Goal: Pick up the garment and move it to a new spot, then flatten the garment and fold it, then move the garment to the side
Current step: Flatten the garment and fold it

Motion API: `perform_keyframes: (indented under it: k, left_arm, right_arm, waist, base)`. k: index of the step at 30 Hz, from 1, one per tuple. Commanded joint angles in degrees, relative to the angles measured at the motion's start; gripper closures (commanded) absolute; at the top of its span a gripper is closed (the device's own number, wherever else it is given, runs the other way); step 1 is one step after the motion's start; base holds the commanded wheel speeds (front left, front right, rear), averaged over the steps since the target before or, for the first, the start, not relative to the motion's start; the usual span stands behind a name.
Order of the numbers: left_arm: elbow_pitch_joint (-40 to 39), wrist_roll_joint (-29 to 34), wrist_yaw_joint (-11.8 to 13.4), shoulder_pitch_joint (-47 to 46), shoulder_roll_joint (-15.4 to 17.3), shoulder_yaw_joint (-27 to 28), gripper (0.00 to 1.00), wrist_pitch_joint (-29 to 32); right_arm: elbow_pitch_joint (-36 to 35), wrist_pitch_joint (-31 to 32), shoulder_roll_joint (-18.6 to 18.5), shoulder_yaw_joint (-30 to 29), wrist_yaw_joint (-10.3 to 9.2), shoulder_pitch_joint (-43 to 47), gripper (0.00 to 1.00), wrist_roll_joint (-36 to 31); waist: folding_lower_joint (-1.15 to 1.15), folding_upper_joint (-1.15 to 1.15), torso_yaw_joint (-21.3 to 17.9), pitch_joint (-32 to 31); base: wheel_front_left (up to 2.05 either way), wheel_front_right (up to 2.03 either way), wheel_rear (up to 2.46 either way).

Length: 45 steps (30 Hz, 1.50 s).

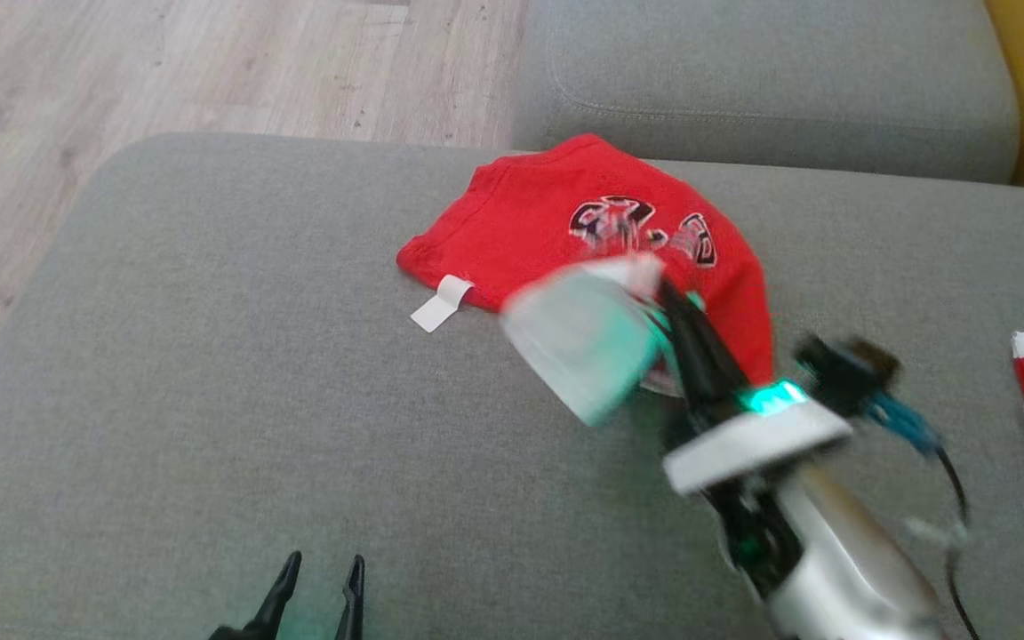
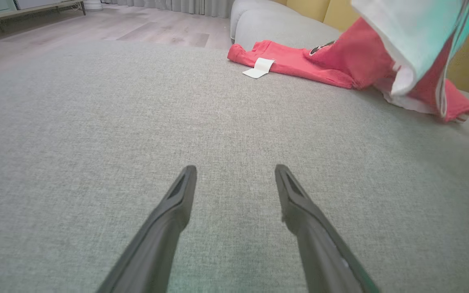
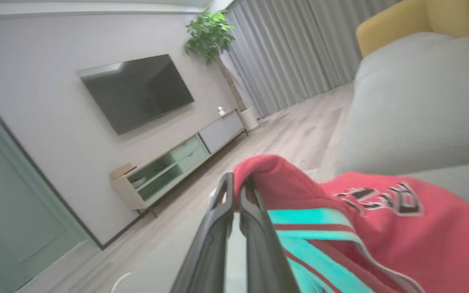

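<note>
Garment point(image 1: 556, 222): red cloth T-shirt with black-and-white chest print, lying on grey woven sofa cushion point(image 1: 210, 373); near edge pinched and raised by closed right tool point(image 3: 236, 183); left tool point(image 2: 235, 168) held open, empty, above cushion. Pick-up judged begun; relocation, flattening, folding, side placement outstanding.

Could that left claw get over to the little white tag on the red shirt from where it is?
Probably yes. The left claw stands open over the grey cushion, and nothing lies between it and the white tag. The right claw pinches the red shirt farther along, off that path.
</note>
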Motion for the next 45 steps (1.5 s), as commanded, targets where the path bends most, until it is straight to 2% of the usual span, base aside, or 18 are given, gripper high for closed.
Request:
perform_keyframes:
  k: [1, 3, 4, 12, 13, 14, 15, 18, 21, 26, 29, 31, 39, 45]
  left_arm:
    - [-2.0, -0.5, 0.2, -1.2, -0.1, 1.2, 0.0, -0.6]
    - [-2.4, -0.9, 0.4, -1.2, -0.1, 1.0, 0.0, -0.6]
    - [-2.7, -1.0, 0.5, -1.2, -0.1, 0.9, 0.0, -0.6]
    - [-3.1, -0.8, 0.4, -2.8, -0.1, 0.2, 0.0, -0.6]
    - [-3.1, -0.9, 0.4, -3.1, -0.1, 0.1, 0.0, -0.6]
    - [-3.1, -0.8, 0.4, -3.4, -0.1, 0.0, 0.0, -0.6]
    - [-3.0, -0.8, 0.4, -3.7, -0.1, -0.2, 0.0, -0.6]
    - [-2.7, -0.8, 0.3, -4.5, -0.1, -0.9, 0.0, -0.6]
    - [-2.5, -0.9, 0.3, -5.2, -0.1, -1.2, 0.0, -0.6]
    - [-2.2, -1.3, 0.5, -5.3, -0.1, -1.4, 0.0, -0.6]
    - [-2.1, -1.5, 0.6, -5.3, -0.1, -1.5, 0.0, -0.6]
    - [-2.1, -1.6, 0.7, -5.4, -0.1, -1.6, 0.0, -0.6]
    - [-2.6, -2.4, 1.7, -6.6, -0.1, -0.8, 0.0, -0.6]
    - [-1.8, -0.8, 1.8, -13.7, -0.1, 1.4, 0.0, -0.6]
  right_arm:
    - [-0.3, -0.4, 0.2, -1.8, -0.05, 1.7, 1.0, -0.9]
    - [1.2, -0.4, -0.1, -5.8, -0.05, 4.7, 1.0, -2.3]
    - [2.4, -0.4, -0.7, -10.5, -0.05, 7.5, 1.0, -3.2]
    - [8.0, -0.3, -4.0, -22.8, -0.05, 8.6, 1.0, -9.2]
    - [9.6, -0.3, -4.3, -24.5, -0.05, 7.9, 0.87, -10.0]
    - [11.4, -0.3, -4.9, -26.4, -0.05, 7.1, 0.55, -11.4]
    - [13.4, -0.3, -5.7, -28.4, -0.05, 6.1, 0.0, -13.4]
    - [16.5, -0.3, -6.6, -34.4, -0.05, 2.7, 0.0, -20.1]
    - [15.1, -0.3, -5.1, -38.5, -0.05, 0.9, 0.0, -26.8]
    - [9.2, -0.4, -1.3, -34.0, -0.05, 3.4, 0.0, -32.6]
    - [7.9, -0.4, -0.4, -28.8, -0.05, 6.7, 0.0, -33.8]
    - [8.0, -0.4, -0.1, -27.4, -0.05, 8.8, 0.0, -33.8]
    - [9.7, -0.4, 0.2, -27.7, -0.05, 13.3, 0.0, -34.0]
    - [6.6, -0.4, 0.2, -27.4, -0.05, 13.1, 0.0, -33.5]
  waist:
    - [0.01, 0.0, -0.1, 0.3]
    - [0.01, 0.0, -0.5, 0.7]
    - [0.01, 0.0, -1.1, 1.2]
    - [0.01, 0.0, -3.6, 3.4]
    - [0.01, 0.0, -3.8, 3.7]
    - [0.01, 0.0, -3.9, 3.9]
    - [0.01, 0.0, -3.9, 4.2]
    - [0.01, 0.0, -3.9, 4.9]
    - [0.01, 0.0, -3.9, 5.3]
    - [0.01, 0.0, -4.1, 5.3]
    - [0.01, 0.0, -4.4, 5.3]
    - [0.01, 0.0, -4.5, 5.3]
    - [0.01, 0.0, -4.8, 5.3]
    - [0.01, 0.0, -5.8, 6.8]
  base:
    - [0.0, 0.0, 0.0]
    - [0.0, 0.0, 0.0]
    - [0.0, 0.0, 0.0]
    - [0.0, 0.0, 0.0]
    - [0.0, 0.0, 0.0]
    - [0.0, 0.0, 0.0]
    - [0.0, 0.0, 0.0]
    - [0.0, 0.0, 0.0]
    - [0.0, 0.0, 0.0]
    - [0.0, 0.0, 0.0]
    - [0.0, 0.0, 0.0]
    - [0.0, 0.0, 0.0]
    - [0.0, 0.0, 0.0]
    - [0.0, 0.0, 0.0]
